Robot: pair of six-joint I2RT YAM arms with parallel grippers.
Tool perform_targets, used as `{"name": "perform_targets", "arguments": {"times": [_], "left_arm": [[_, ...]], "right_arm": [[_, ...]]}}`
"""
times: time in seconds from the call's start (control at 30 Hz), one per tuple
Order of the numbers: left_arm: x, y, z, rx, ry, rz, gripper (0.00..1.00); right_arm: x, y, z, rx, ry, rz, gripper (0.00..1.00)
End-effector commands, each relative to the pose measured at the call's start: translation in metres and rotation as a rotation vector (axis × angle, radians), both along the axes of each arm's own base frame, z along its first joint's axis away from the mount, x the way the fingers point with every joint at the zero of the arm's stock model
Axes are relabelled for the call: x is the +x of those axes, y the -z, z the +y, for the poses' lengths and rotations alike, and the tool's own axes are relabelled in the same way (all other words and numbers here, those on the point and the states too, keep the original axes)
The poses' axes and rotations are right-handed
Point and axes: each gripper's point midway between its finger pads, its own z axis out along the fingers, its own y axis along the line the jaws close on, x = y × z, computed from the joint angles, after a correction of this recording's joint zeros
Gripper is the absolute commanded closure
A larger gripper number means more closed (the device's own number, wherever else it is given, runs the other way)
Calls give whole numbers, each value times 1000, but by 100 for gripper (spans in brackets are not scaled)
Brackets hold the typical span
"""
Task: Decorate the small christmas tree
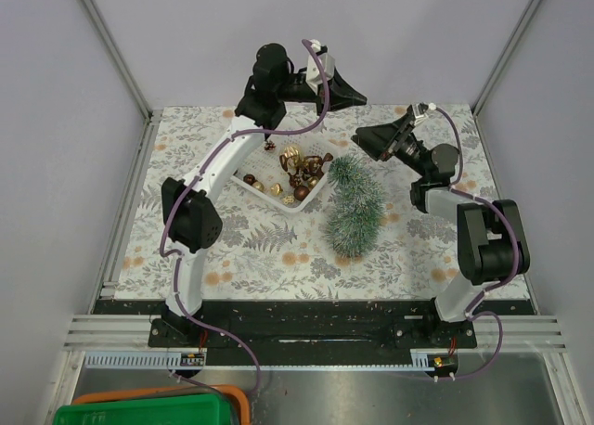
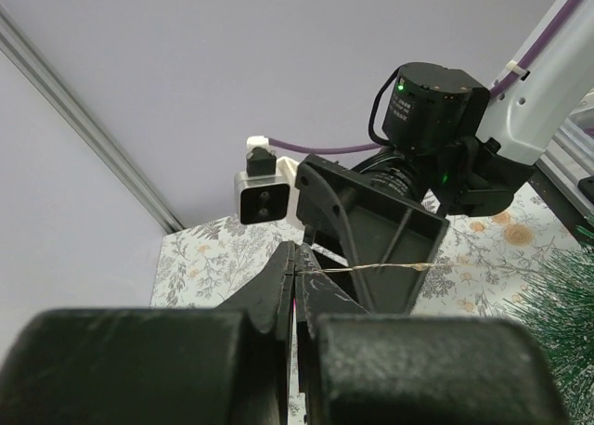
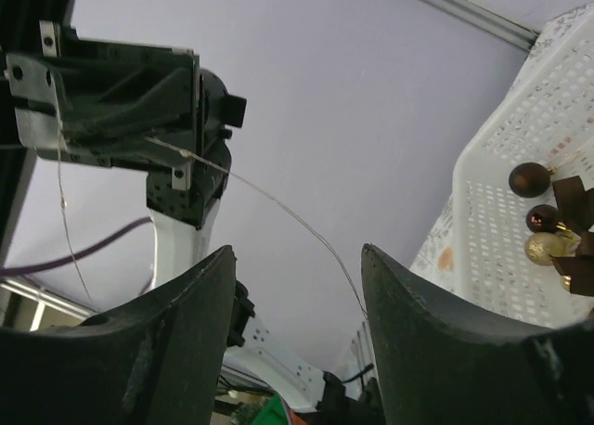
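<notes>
Frosted green bristles mark the small christmas tree [image 1: 352,208], which is seen on the leaf-print cloth [image 1: 232,249] spread over the tabletop [image 1: 408,258]. It is just to the right of the white basket [image 1: 264,194], close to the basket's corner. Whether the tree stands or lies cannot be told from above. Brown and gold baubles [image 1: 299,173] are heaped in the basket.

The left pincer [image 2: 297,275] is raised over the far side of the tabletop, and its jaws are pressed together on a thin wire [image 2: 362,268]. From there the wire is stretched across to the right pincer [image 3: 297,253], which is held close by, facing the left one, above the cloth beyond the tree.

In the right wrist view the wire is seen to arc down from the left pincer and to pass out of sight behind the inner edge of one finger [image 3: 418,332]. The right jaws are held well apart, with nothing clamped between them. Whether the wire rests against the right pincer's tip cannot be told.
</notes>
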Motion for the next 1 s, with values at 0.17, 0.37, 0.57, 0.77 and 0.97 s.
{"name": "perform_targets", "arguments": {"times": [0.17,0.37,0.57,0.77,0.97], "left_arm": [[-13,-26,4,-43,-4,-65,100],[-15,-27,6,-44,-8,-61,100],[-18,-30,7,-49,-12,-61,100],[-21,-34,9,-55,-22,-61,100],[-26,-38,16,-58,-50,-56,87]], "right_arm": [[-24,-21,7,-297,104,-433,45],[-13,-13,21,-474,177,-496,55],[-8,-5,16,-502,233,-490,81],[-2,-1,-10,-639,404,-456,100],[2,-11,-39,-713,579,-423,100]]}}
